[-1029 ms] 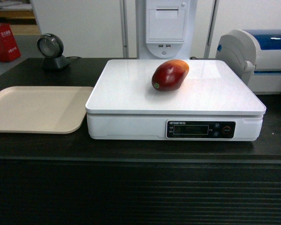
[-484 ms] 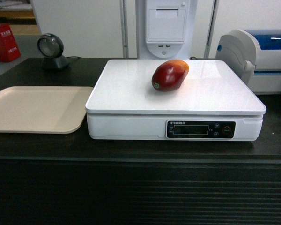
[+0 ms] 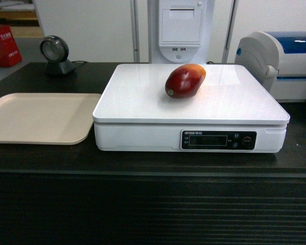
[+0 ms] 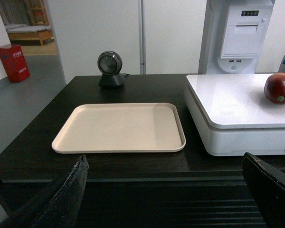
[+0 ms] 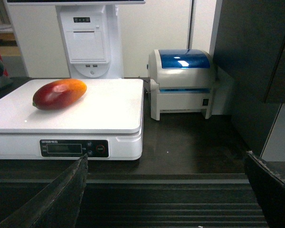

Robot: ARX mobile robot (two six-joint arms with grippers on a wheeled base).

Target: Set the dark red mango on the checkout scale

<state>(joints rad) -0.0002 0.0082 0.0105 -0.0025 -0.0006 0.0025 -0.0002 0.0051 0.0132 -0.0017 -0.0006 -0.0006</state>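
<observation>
The dark red mango [image 3: 185, 80] lies on its side on the white platter of the scale [image 3: 143, 104], toward the back and a little right of the middle, its orange-yellow end pointing away and a small green sticker on the near, darker end; the sticker's print is too small to read. The scale stands on the black checkout [image 3: 143, 204], whose ribbed front fills the lower part of the head view. On the scale's dark display panel [image 3: 218, 140] a short white brand line sits at the top left, too blurred to make out. A beige tray [image 3: 38, 117] lies just left of the scale. A white-and-blue printer [image 5: 181, 83] stands to the right. The left gripper [image 4: 173, 190] and right gripper [image 5: 173, 190] both hang before the counter edge, fingers spread wide, holding nothing.
</observation>
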